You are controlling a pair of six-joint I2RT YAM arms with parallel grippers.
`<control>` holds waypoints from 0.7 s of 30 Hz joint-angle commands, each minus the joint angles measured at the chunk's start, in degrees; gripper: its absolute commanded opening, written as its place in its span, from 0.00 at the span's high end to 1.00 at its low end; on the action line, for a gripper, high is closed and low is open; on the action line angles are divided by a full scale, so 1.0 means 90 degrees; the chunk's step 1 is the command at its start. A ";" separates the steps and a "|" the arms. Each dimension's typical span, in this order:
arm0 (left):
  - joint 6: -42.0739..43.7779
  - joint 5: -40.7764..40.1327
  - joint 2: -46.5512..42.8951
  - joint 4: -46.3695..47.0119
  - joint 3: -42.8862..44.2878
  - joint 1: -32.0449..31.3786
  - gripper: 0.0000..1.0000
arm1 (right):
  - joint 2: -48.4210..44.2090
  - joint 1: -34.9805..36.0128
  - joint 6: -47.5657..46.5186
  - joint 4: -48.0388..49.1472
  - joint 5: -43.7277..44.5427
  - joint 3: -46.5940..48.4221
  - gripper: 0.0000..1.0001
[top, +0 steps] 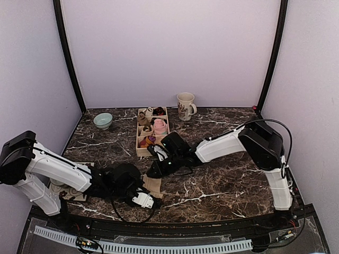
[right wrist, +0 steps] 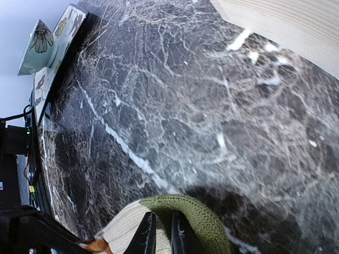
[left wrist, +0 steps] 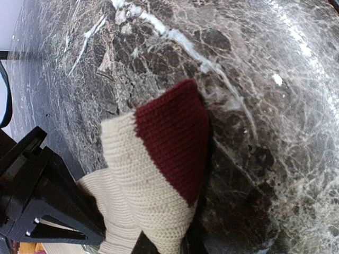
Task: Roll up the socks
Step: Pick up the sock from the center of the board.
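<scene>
A beige sock [top: 154, 184] lies on the marble table [top: 222, 180] between my two grippers. In the left wrist view the beige sock [left wrist: 153, 185] has a dark red toe patch [left wrist: 175, 137] and runs down into my left gripper [top: 143, 193], which looks shut on it; its fingers are mostly hidden under the knit. My right gripper [right wrist: 161, 238] [top: 157, 168] has its fingers [right wrist: 145, 235] almost together inside an olive-green cuff [right wrist: 212, 222], pinching beige knit [right wrist: 124, 230]. I cannot tell whether that is the same sock. The striped socks do not clearly show.
A wooden divided box [top: 139, 144] with sock bundles, one of them pink [top: 159, 127], stands just behind the right gripper. A mug [top: 185, 106] is at the back, a green bowl [top: 103, 120] at the back left, and a patterned mat [top: 74, 194] under the left arm.
</scene>
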 commanded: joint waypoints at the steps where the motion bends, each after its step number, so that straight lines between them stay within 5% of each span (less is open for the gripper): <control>1: -0.0031 0.0354 0.0135 -0.1112 -0.0188 -0.0007 1.00 | -0.0174 -0.0196 -0.0021 -0.0166 0.0637 -0.0924 0.89; 9: -0.0296 0.0810 0.0346 -0.1943 0.0136 0.0059 1.00 | -0.0607 -0.0449 -0.0227 -0.0053 0.1059 -0.1885 0.89; 21: -0.0710 0.1814 0.1255 -0.3090 0.1326 0.0631 1.00 | -0.0577 -0.0615 -0.0636 0.0191 0.0688 -0.1201 0.85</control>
